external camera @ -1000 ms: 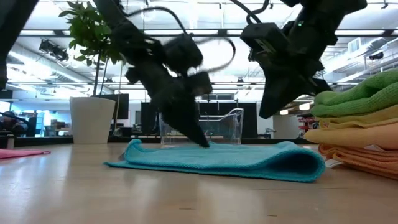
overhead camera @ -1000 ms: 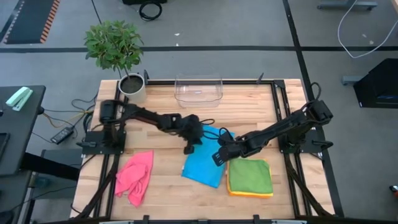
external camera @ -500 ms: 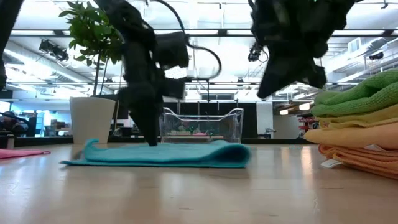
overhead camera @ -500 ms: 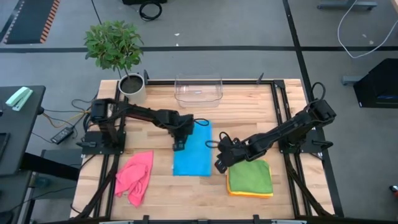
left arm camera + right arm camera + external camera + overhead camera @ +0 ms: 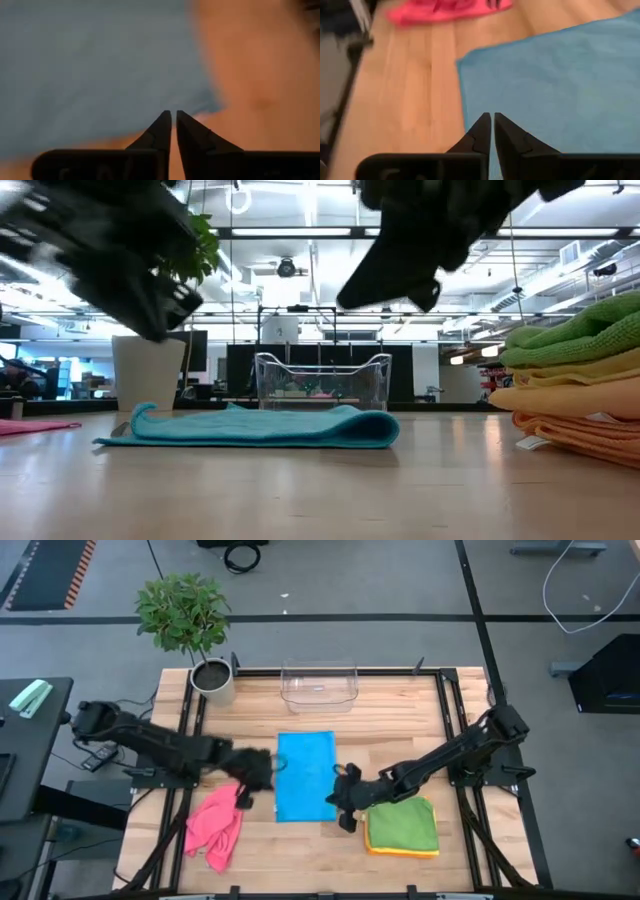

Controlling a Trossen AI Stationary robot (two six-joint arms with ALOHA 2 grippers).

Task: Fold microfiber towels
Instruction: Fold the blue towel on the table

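Broadly, the wooden table (image 5: 260, 705) carries everything: a clear bin (image 5: 320, 685) at its far edge, a potted plant (image 5: 195, 635) at the far left corner, and the cloths nearer the front. Largest of the task's things is the blue towel (image 5: 305, 777), lying flat mid-table as a folded rectangle with one rounded fold edge showing in the low view. To its right sits a neat stack with the green towel (image 5: 402, 825) on top and orange layers beneath. At front left lies the pink towel (image 5: 216, 826), crumpled and unfolded. These cloths look light, limp and slightly grippy, so they should drape rather than hold shape; a corner or a free edge seems the best place to pinch, probably two corners at once for a clean fold. The left gripper (image 5: 262, 772) hovers between pink and blue towels, its fingers pressed nearly together on nothing. The right gripper (image 5: 343, 802) hangs over the blue towel's near right corner, likewise almost closed and empty.
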